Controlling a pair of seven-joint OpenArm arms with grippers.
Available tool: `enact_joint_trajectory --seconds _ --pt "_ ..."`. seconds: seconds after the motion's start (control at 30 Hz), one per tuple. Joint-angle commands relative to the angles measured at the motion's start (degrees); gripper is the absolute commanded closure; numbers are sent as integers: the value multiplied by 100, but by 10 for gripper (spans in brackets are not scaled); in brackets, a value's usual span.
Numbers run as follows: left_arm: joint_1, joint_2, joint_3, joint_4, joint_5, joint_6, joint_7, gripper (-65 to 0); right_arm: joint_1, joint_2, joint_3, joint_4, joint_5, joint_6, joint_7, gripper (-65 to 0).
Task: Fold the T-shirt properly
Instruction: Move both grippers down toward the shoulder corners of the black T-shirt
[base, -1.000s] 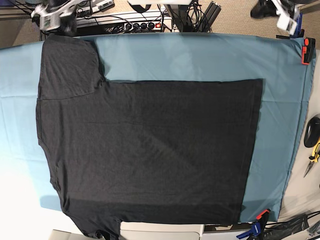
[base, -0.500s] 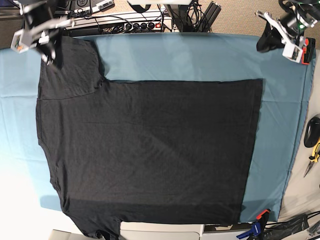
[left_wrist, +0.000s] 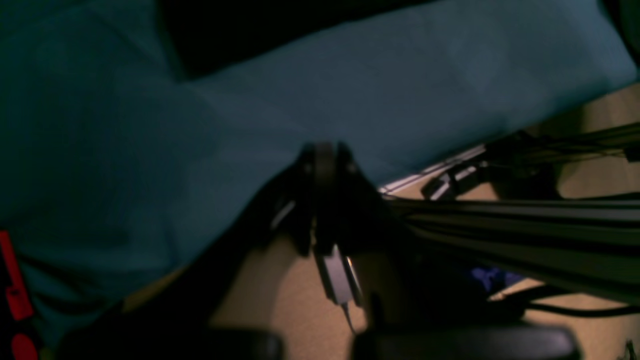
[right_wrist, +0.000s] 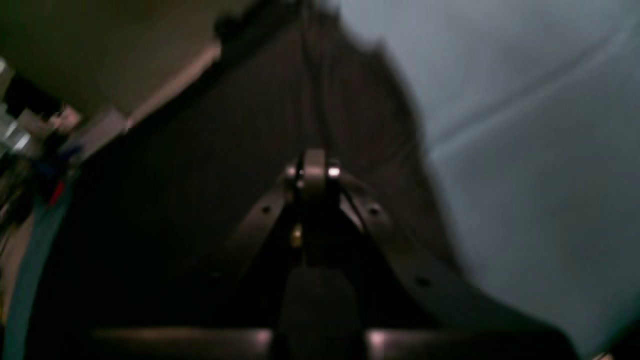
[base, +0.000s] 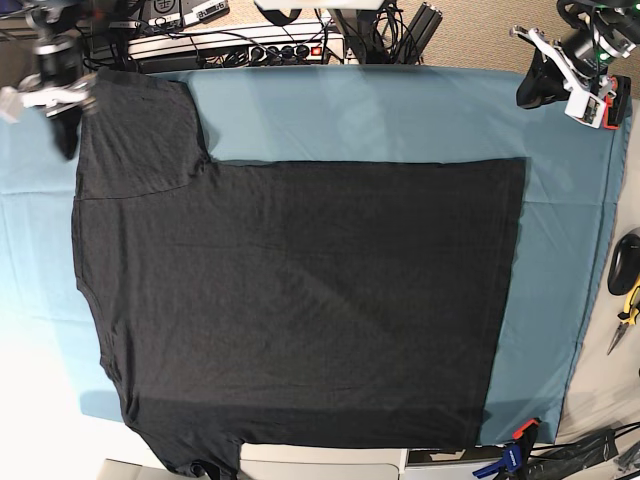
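Both arms reach in from the far corners; left pincer (base: 548, 80) and right pincer (base: 62, 118) are closed, empty.

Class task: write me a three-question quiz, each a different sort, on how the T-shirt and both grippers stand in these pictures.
1. True or false: the T-shirt lies spread flat on the teal cloth.
2. Which gripper hangs at the sleeve's outer edge? A) left gripper B) right gripper
3. Fill in: both grippers are ____ and hold nothing.

Key: 1 true; 2 B; 3 shut.
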Motion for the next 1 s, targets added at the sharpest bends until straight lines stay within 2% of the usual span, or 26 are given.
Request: enact_joint_trajectory --seconds 0.0,0.07,0.17,0.3,0.4,0.5,0.6,0.63,0.73,0.83,0.93,0.97 --pt "50 -61 -48 76 -81 -22 -133 -16 74 188 254 98 50 -136 162 0" --pt "50 -63 -39 76 -83 -22 -166 -16 286 411 636 94 -105 -422 170 0" --pt "44 -63 -39 76 -83 -22 -278 -16 612 857 999 -101 -247 -483 184 0" --pt "-37 -61 -39 76 -81 -37 -262 -16 1154 1362 911 -946 -404 -623 170 0" --pt "-98 -61 -39 76 -81 -170 -269 -16 1480 1517 682 -1873 -94 -634 -72 0" --pt "-109 -61 -39 76 -55 -195 -284 -16 1510 1504 435 -2474 640 -431 -553 0" --pt "-109 -46 -39 76 92 -192 -284 -16 1335 1403 354 -2470 1270 -46 -1021 0" --pt "-109 -44 -39 76 162 -192 -330 -16 1250 1357 354 -2380 1403 -35 -1097 0" --pt "-114 -46 -39 76 245 -190 -404 -16 909 1239 354 -1978 1438 15 -1121 0" --pt "-164 -44 -39 76 243 -190 -413 -16 616 1141 356 -1532 1038 435 -1097 0" --pt "-258 -44 -39 76 245 -192 -413 -16 455 979 354 -1176 813 466 -1064 -5" --pt "-289 -44 -39 76 245 -192 -398 -16 428 918 354 -1110 813 466 -1047 -66"
